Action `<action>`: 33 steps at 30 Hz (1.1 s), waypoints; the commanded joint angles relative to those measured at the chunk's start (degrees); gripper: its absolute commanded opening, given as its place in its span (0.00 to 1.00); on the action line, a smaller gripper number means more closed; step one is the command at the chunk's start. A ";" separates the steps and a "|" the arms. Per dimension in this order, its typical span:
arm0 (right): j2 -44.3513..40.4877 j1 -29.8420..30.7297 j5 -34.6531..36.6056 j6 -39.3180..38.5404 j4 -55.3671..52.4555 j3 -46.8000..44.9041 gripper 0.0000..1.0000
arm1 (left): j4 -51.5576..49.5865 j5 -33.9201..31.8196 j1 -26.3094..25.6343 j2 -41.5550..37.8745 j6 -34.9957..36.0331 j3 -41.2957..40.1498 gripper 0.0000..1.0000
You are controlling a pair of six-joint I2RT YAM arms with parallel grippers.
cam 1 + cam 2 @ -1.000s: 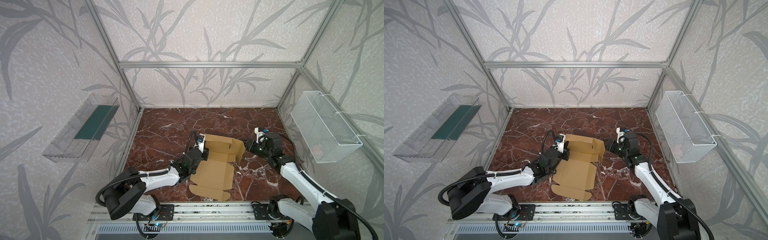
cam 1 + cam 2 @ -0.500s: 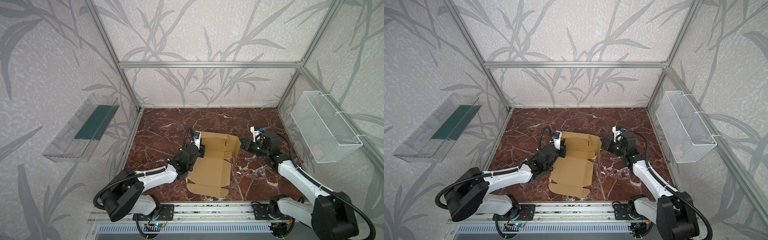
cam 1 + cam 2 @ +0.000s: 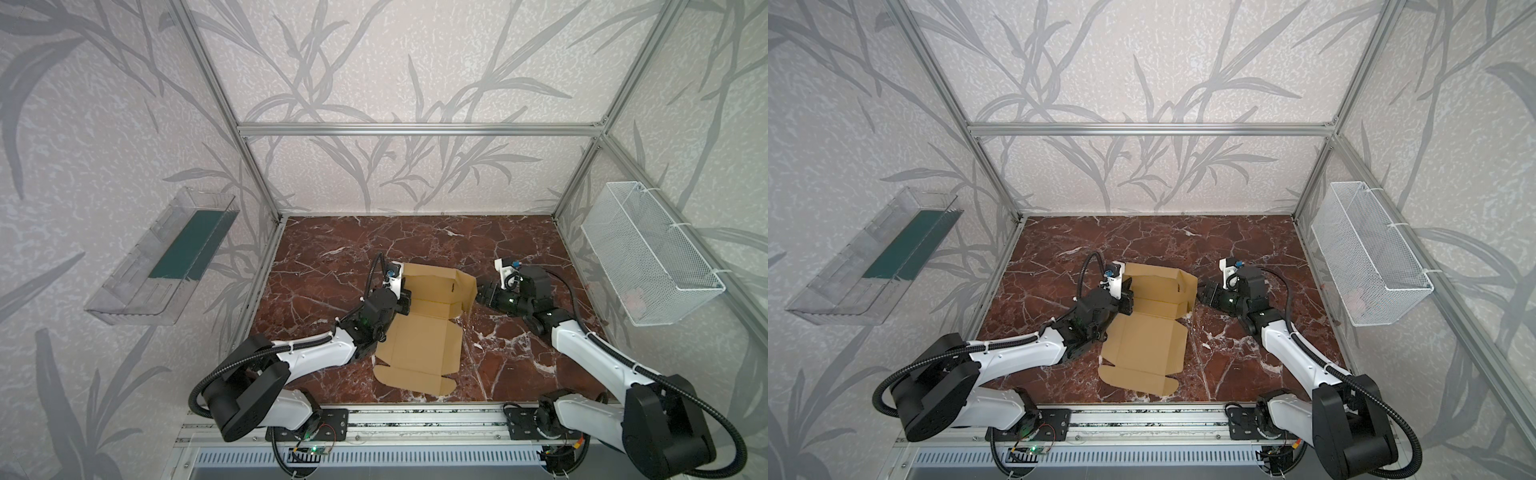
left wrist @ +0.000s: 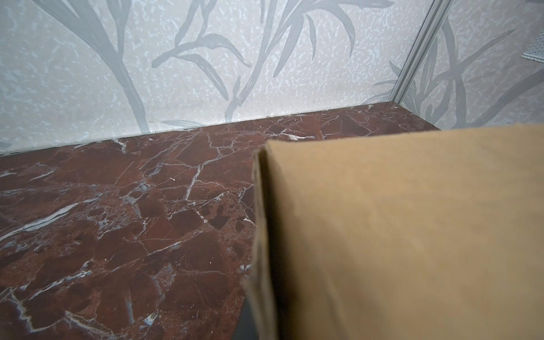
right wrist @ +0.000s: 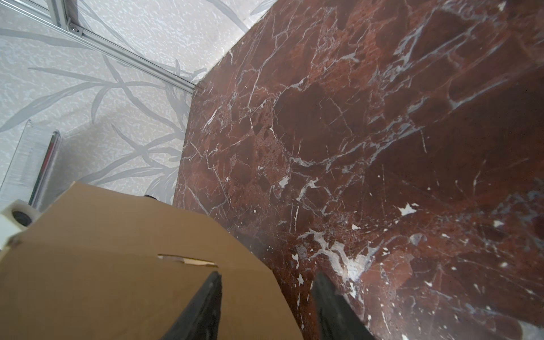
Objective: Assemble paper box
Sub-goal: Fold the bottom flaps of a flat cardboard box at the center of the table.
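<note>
In both top views: paper box [image 3: 419,345] [image 3: 1148,345] as a die-cut sheet on the dark marbled surface [image 3: 332,257], mid-scene, long axis near to far. Near panels flat, far panel lifted and tilted. Left claw [image 3: 404,300] at the left edge of that lifted panel, closed, seemingly pinching the cardboard there. Right claw [image 3: 482,293] just right of the panel's right edge, aimed left at it, jaws parted, nothing held. Key relation, by judgement: free right edge of the panel straight left of the right claw, that arm the nearer one for folding it.

Left wrist view: paper box [image 4: 397,235] very close, filling the right side, folded edge toward the camera. Claw barely visible, grip not checkable here.

Right wrist view: fingers [image 5: 206,306] apart, one in front of the paper box [image 5: 117,279], one over bare surface, panel edge running between them. Narrow slot [image 5: 188,260] just ahead.

Containers: clear tray [image 3: 137,316] on the left wall, holding a dark green sheet [image 3: 187,245]. White mesh basket [image 3: 648,249] on the right wall, something pale inside, too faint to name.
</note>
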 commanded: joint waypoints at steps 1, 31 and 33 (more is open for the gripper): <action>-1.21 1.39 -0.52 -0.44 2.24 -1.87 0.52 | 3.43 -0.34 -0.26 1.18 -1.15 0.47 0.00; -6.54 12.98 9.30 -4.84 0.37 -9.07 0.52 | 32.87 -10.69 -7.32 17.15 1.32 -9.78 0.00; -7.20 14.03 11.27 -5.13 -0.86 -8.89 0.51 | 34.93 -11.57 -7.33 18.35 1.55 -10.58 0.00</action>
